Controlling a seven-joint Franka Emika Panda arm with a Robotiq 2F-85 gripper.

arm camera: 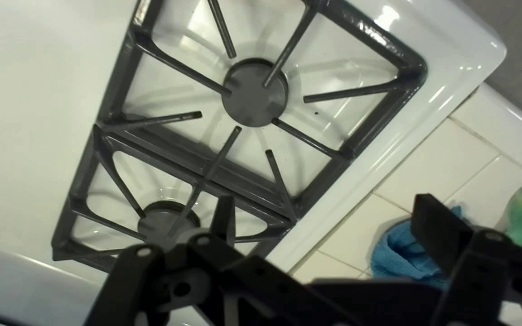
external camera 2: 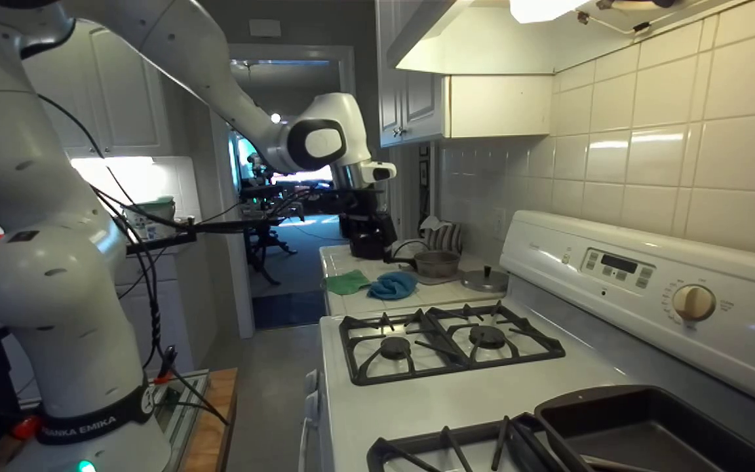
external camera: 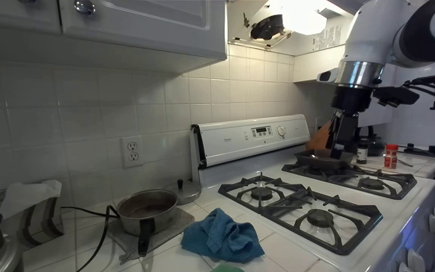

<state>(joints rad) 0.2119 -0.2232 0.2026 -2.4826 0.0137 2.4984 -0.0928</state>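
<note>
My black gripper (arm camera: 326, 213) is open in the wrist view, its fingers wide apart with nothing between them. One finger overlaps the stove grate (arm camera: 206, 179); the other overlaps a crumpled blue cloth (arm camera: 401, 253) on the tiled counter. Both surfaces lie below, out of contact as far as I can see. An exterior view shows the gripper (external camera: 333, 146) pointing down, in line with a dark baking pan (external camera: 321, 161), which it partly covers. The blue cloth (external camera 2: 392, 286) lies next to a green cloth (external camera 2: 347, 282) beyond the stove.
A metal pot (external camera: 153, 217) with a black handle rests on a mat beside a metal lid (external camera: 185, 193). The range's control panel (external camera 2: 613, 275) rises at the back. A red-capped jar (external camera: 391, 156) and a dark kettle (external camera: 372, 143) stand past the stove. A range hood hangs above.
</note>
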